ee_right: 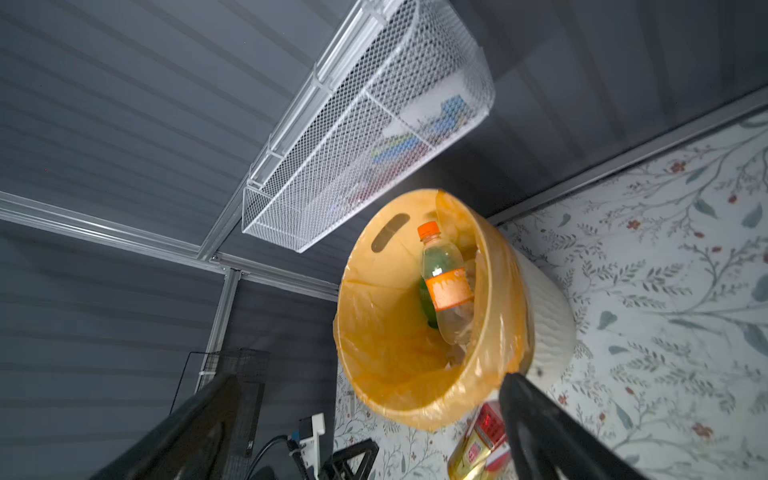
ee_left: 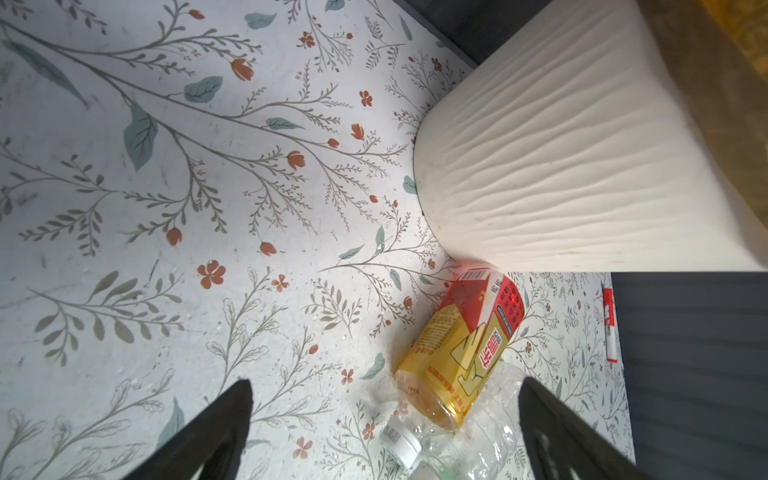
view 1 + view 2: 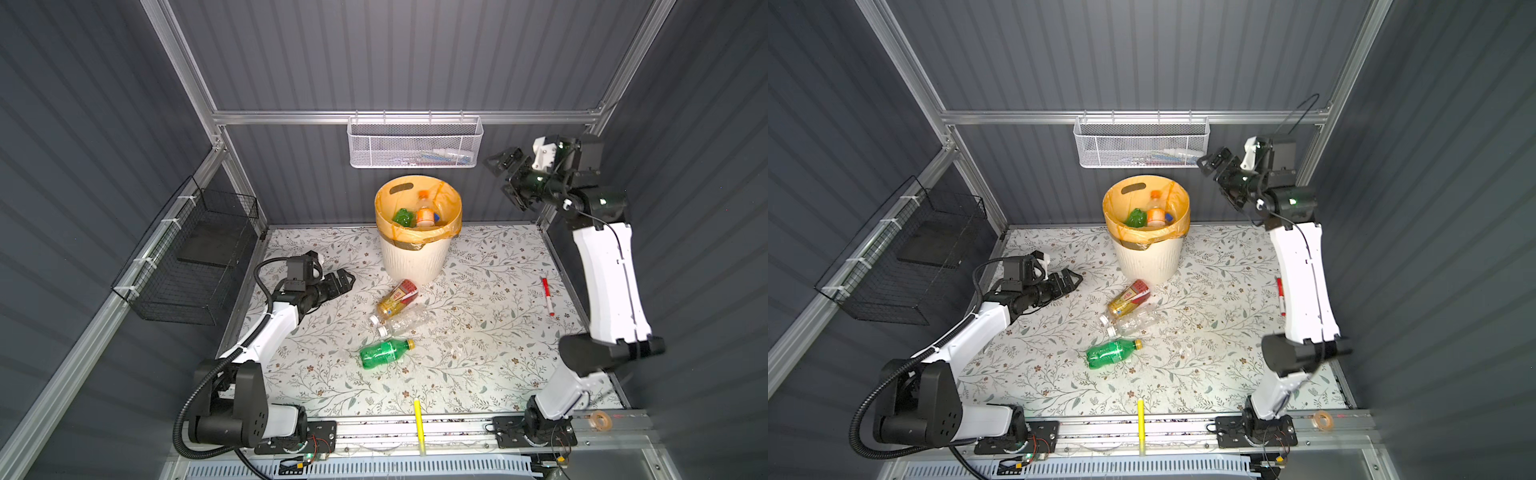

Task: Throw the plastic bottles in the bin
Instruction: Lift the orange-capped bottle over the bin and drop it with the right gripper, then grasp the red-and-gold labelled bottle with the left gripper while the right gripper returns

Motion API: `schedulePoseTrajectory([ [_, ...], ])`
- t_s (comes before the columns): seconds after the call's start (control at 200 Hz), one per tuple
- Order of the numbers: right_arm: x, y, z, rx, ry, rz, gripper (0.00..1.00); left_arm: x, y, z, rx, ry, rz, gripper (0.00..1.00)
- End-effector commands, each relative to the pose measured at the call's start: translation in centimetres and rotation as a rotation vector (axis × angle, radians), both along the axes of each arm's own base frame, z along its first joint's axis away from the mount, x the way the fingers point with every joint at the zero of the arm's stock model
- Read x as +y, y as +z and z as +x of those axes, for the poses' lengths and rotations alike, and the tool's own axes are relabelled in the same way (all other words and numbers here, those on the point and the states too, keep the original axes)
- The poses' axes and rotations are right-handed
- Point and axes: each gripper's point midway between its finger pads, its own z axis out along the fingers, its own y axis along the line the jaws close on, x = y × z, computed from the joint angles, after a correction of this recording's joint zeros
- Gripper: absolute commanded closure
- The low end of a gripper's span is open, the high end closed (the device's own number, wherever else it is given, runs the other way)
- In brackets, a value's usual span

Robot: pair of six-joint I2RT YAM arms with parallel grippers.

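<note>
- The right gripper (image 3: 505, 176) hangs high at the back right, off to one side of the bin (image 3: 415, 262) and above its rim. Its jaws are spread wide with nothing between them, as its wrist view confirms.
- The bin stands at the middle back of the floral table (image 3: 478, 353), with an orange-yellow liner (image 3: 451, 226) folded over its rim. Inside lie an orange-capped bottle (image 1: 446, 286) with an orange label, a crumpled green bottle (image 3: 402, 217) and something with a blue cap (image 3: 436, 217).
- Three bottles lie on the table in front of the bin. The amber bottle (image 3: 397, 297), labelled red and yellow, has one end just beside the bin's base. The clear bottle (image 3: 405, 320), white-capped, lies against it. The yellow-capped green bottle (image 3: 384, 352) lies alone, nearer the front.
- The left gripper (image 3: 343, 280) sits low over the table to the left of the bin, jaws apart and empty, facing the amber and clear bottles. Only bare table lies between.
- A white mesh basket (image 3: 413, 143) hangs on the back wall above the bin, its right end near the right gripper. A black wire basket (image 3: 191, 257) hangs on the left wall.
- A red marker (image 3: 547, 296) lies by the table's right edge, beside the right arm. A yellow marker pen (image 3: 419, 424) lies across the front edge, and a tape roll (image 3: 600, 419) sits on the front rail.
</note>
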Motion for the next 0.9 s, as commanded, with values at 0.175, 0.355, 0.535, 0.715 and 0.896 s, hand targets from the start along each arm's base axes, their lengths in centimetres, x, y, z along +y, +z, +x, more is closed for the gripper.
schedulePoseTrajectory([
  [0.175,-5.9,-7.5,-5.0,0.041,-0.162,-0.043,0.01,-4.2,2.8,-1.1,-0.109,-0.240,0.183,0.00],
  [0.355,-7.2,-20.4,-8.7,0.261,-0.217,-0.058,0.01,-7.1,1.7,-3.0,-0.118,-0.391,0.255,0.01],
  [0.535,-7.5,-27.7,-11.4,0.382,-0.238,-0.048,0.01,-10.0,-0.4,-3.8,-0.123,-0.509,0.360,0.01],
  [0.715,-7.3,-29.2,-11.5,0.412,-0.213,-0.068,0.01,-13.2,-2.6,-2.8,-0.109,-0.605,0.396,0.01],
  [0.896,-7.3,-29.5,-11.1,0.413,-0.204,-0.087,0.01,-14.7,-5.3,-1.6,-0.076,-0.655,0.467,0.00],
])
